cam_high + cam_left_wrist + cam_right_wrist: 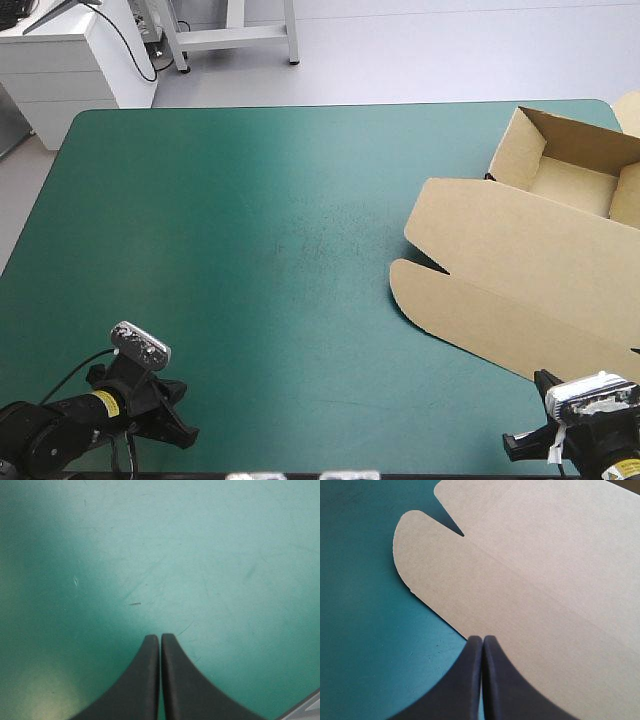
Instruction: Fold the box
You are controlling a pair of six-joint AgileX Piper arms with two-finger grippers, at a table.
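The box (520, 250) sits on the table's right side. Its long axis runs from the far right corner toward the near edge, with the open tray (575, 180) far and the lid (500, 285) flat, rounded flaps pointing left. Its right part is cut off. The left gripper (160, 636) is closed over the teal-green cover (230, 250). The right gripper (482, 637) is closed too, tips at the lid's edge, can't tell if touching.

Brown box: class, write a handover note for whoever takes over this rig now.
Left gripper, black-fingered: shut, empty, over bare teal-green table cover at the near left.
Right gripper: shut, tips at the near edge of the brown cardboard box, apparently not gripping it.
Box: right side of table.
Done: walls raised into an open tray at the far end.
Remaining: lid and its rounded flap lie flat.
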